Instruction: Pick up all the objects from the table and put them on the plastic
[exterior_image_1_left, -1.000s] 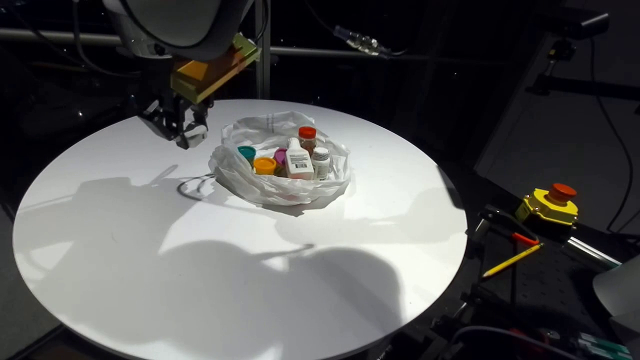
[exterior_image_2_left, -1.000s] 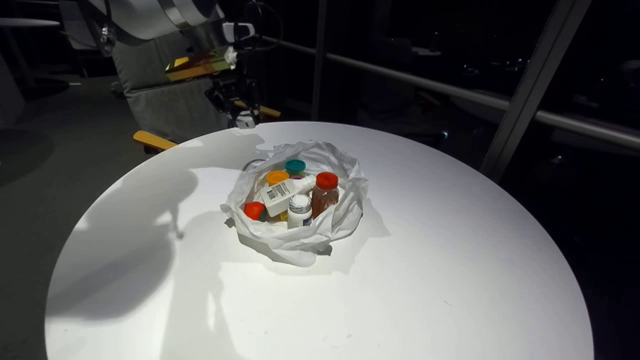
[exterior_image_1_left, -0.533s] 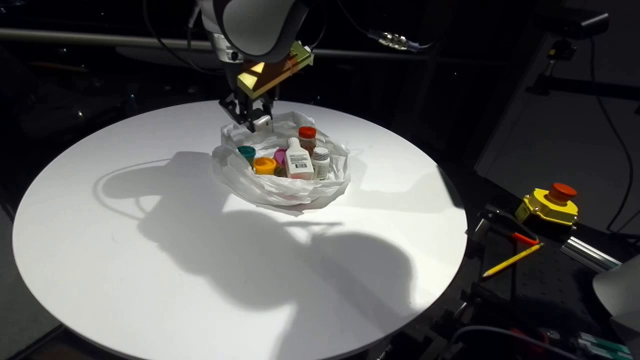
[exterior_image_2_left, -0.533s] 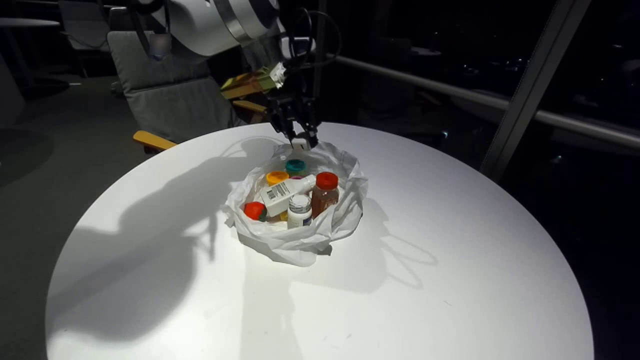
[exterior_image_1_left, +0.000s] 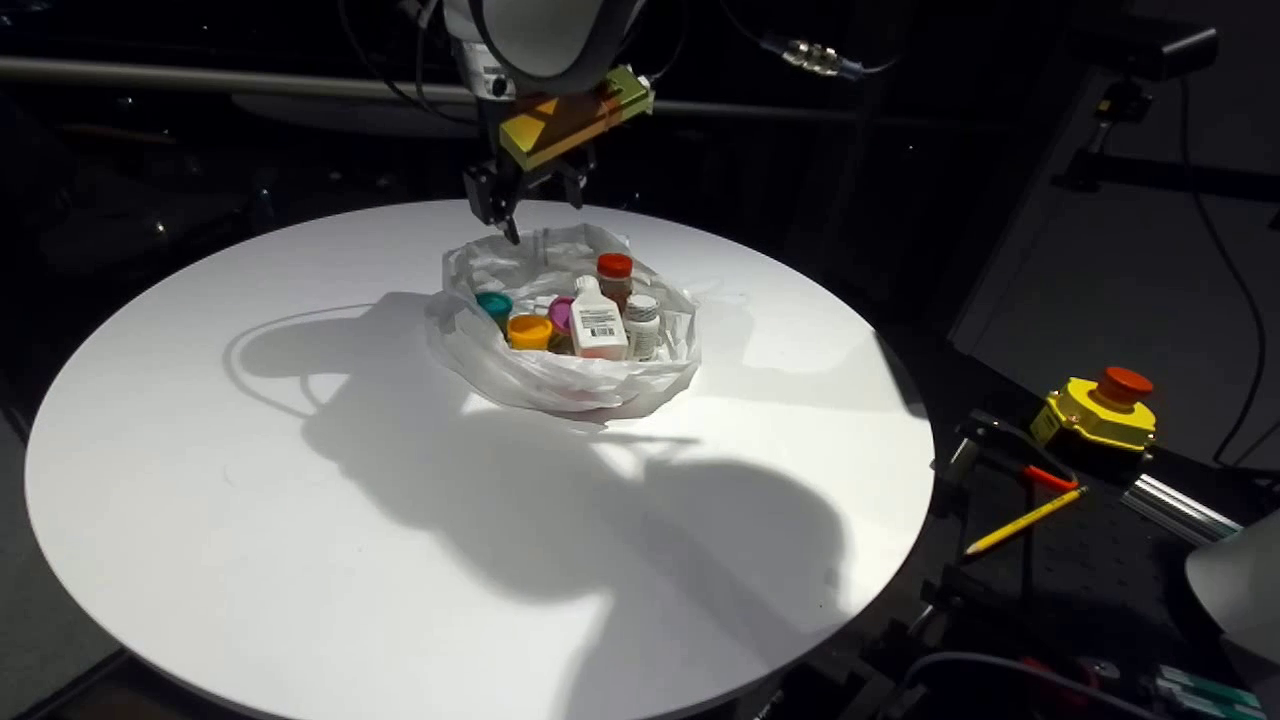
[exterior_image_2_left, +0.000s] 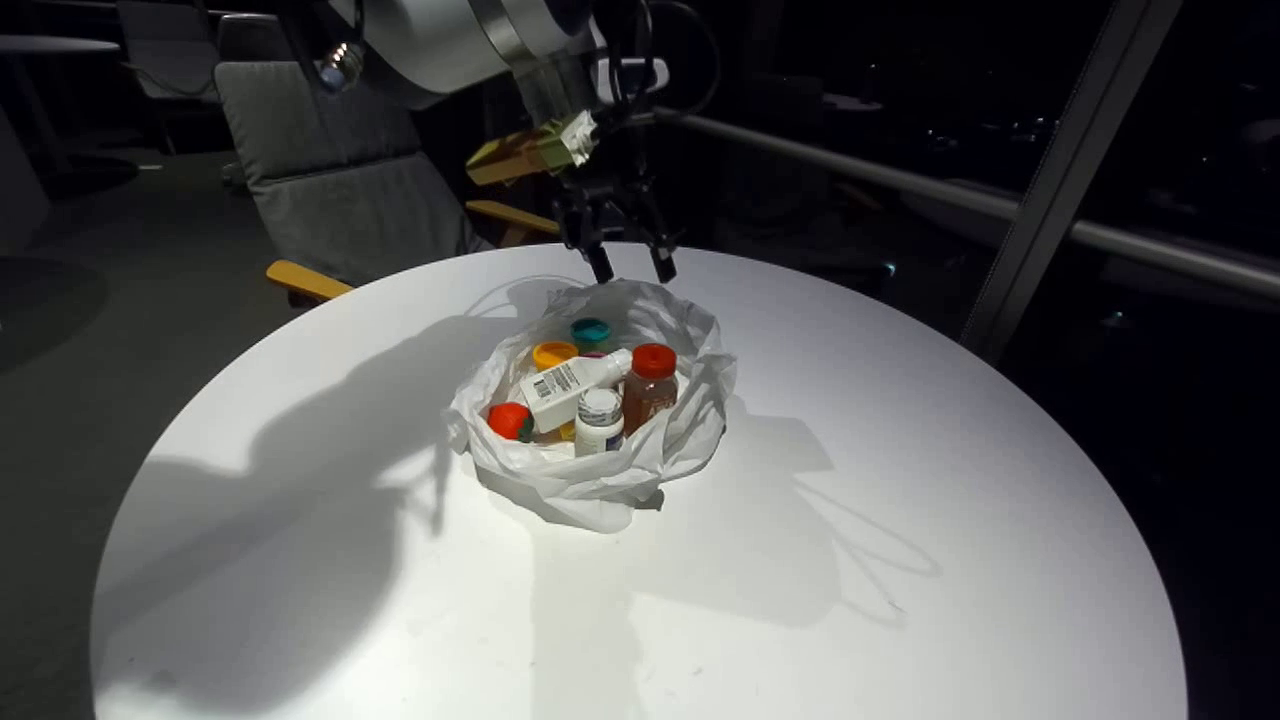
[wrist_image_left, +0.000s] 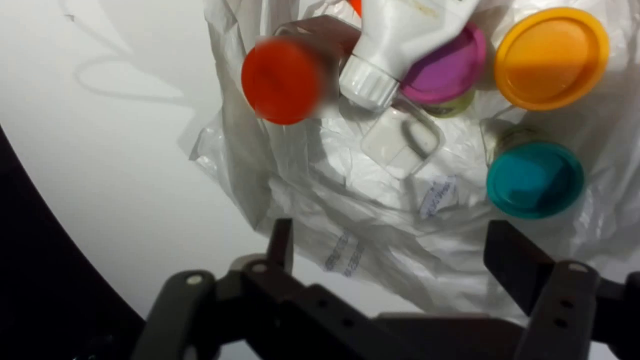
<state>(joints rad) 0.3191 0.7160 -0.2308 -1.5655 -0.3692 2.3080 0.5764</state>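
My gripper (exterior_image_1_left: 543, 215) hovers over the far rim of the plastic (exterior_image_1_left: 560, 385), jaws wide apart. In the wrist view nothing sits between the fingers (wrist_image_left: 515, 260). A small white block (wrist_image_left: 400, 142) lies inside the plastic, beside the neck of a tilted white bottle (exterior_image_2_left: 560, 392). Around it are the red-capped bottle (exterior_image_2_left: 653, 365), teal-lidded cup (wrist_image_left: 535, 180), purple-lidded cup (wrist_image_left: 445, 70) and orange-lidded cup (wrist_image_left: 552, 57). A white pill bottle (exterior_image_2_left: 600, 428) and an orange-red ball (exterior_image_2_left: 510, 422) with a green patch show at the near side. A bit of yellow is mostly hidden there.
All this rests on a round white table (exterior_image_1_left: 250, 570). A grey chair (exterior_image_2_left: 345, 200) with wooden arms stands behind its edge. Off the table are a yellow box with a red button (exterior_image_1_left: 1100, 410) and a pencil (exterior_image_1_left: 1027, 520).
The gripper has travelled from beside the plastic to over its far rim, carrying the white block. It has since opened, and the block now lies in the plastic.
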